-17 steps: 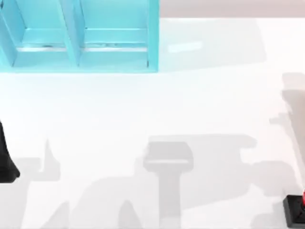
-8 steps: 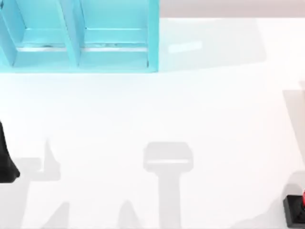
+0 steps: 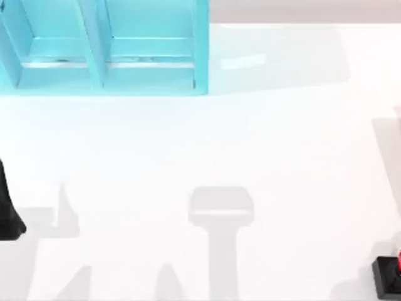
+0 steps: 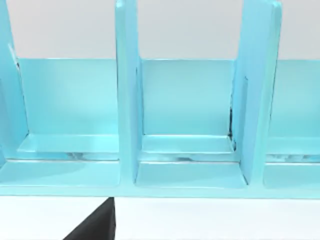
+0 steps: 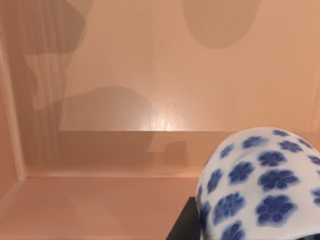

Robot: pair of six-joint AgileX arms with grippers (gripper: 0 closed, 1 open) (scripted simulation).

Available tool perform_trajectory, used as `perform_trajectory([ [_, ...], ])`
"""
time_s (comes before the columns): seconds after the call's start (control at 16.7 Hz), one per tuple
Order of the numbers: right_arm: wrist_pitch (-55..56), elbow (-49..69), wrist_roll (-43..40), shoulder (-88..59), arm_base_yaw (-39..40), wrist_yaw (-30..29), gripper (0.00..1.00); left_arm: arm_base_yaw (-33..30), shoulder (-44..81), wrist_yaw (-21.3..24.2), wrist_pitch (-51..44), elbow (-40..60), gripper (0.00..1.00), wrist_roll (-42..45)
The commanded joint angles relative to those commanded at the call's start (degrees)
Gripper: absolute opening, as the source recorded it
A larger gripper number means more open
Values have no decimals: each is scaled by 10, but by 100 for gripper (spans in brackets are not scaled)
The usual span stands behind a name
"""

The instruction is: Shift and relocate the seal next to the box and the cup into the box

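The cup, white with blue flowers, sat close in front of the right wrist camera, with the tan inner walls and floor of a box behind and below it, so it appeared to hang inside or just over the box; whether the right jaws gripped it could not be told. The seal stood at the near right edge of the white table, its red knob cut off by the frame's edge, and the right arm was probably the nearer one to it. The left arm waited at the left edge facing a blue shelf unit at the far left, a black jaw tip in sight. The tabletop between lay bare, leaving ample room.
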State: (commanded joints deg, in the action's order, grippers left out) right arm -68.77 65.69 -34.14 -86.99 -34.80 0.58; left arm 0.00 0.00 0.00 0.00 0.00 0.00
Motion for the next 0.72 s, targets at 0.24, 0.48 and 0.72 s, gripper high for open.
perform_trajectory([
  [0.24,51,-64,-7,40,-32,19,0,0,0,0,0,0,100,0],
  [0.48,104,-86,-3,22,-15,11,0,0,0,0,0,0,100,0],
  [0.72,142,-102,1,-33,3,-4,0,0,0,0,0,0,100,0],
])
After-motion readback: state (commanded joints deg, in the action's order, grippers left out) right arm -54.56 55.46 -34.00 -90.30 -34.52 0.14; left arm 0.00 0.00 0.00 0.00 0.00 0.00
